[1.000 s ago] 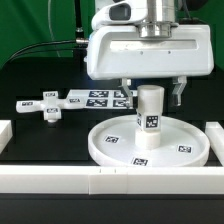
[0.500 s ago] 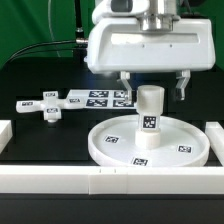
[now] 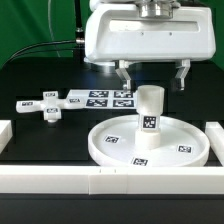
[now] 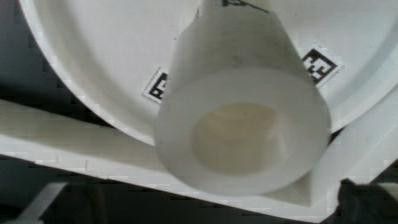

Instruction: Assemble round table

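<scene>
The large round disc [image 3: 150, 143] lies flat on the black table. The short thick cylinder leg [image 3: 149, 115] stands upright at its centre. My gripper [image 3: 153, 76] hangs above the leg with its fingers [image 3: 124, 75] spread wide on either side and holds nothing. The small cross-shaped foot [image 3: 48, 107] lies on the table at the exterior view's left. In the wrist view I look down the leg's hollow top [image 4: 240, 135], with the disc [image 4: 98, 60] beneath it.
The marker board [image 3: 100, 97] lies behind the disc. White border rails run along the front [image 3: 100, 180], the exterior view's left [image 3: 4, 132] and right [image 3: 214, 135]. The front rail also shows in the wrist view [image 4: 71, 135].
My gripper has risen straight up off the leg, its fingertips now about level with the leg's top. The leg stays upright on the disc.
</scene>
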Available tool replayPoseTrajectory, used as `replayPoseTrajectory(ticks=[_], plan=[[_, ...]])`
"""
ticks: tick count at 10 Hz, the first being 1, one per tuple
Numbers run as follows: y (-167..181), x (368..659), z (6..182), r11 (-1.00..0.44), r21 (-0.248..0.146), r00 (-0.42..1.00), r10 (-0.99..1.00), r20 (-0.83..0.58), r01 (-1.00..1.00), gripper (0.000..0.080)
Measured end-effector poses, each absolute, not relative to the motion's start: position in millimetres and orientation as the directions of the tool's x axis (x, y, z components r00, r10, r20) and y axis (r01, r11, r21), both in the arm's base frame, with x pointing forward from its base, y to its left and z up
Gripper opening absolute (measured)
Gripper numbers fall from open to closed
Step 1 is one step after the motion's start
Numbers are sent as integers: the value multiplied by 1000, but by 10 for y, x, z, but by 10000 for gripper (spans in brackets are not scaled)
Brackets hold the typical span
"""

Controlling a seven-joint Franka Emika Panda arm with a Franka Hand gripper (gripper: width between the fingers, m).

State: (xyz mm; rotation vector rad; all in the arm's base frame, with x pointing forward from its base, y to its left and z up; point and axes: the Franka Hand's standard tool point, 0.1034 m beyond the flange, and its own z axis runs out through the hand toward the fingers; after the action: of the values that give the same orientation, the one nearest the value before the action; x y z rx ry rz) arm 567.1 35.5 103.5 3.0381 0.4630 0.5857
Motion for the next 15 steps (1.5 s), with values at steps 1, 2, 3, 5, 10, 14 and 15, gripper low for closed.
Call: replayPoseTrajectory(ticks=[1, 2, 3, 5, 10, 14, 15], plan=[[347, 5671, 1032, -956, 69, 886, 289, 362, 284, 649], [380, 5589, 976, -961, 39, 915, 272, 299, 273, 649], [420, 5559, 972, -962, 16, 935, 268, 232, 272, 649], [399, 5516, 937, -961, -5, 950, 271, 154, 275, 649], [422, 5542, 917, -954, -31, 954, 297, 50, 299, 649], [279, 5500, 829, -947, -30, 947, 319, 43, 321, 649], [266, 5498, 825, -945, -29, 945, 324, 45, 325, 649]])
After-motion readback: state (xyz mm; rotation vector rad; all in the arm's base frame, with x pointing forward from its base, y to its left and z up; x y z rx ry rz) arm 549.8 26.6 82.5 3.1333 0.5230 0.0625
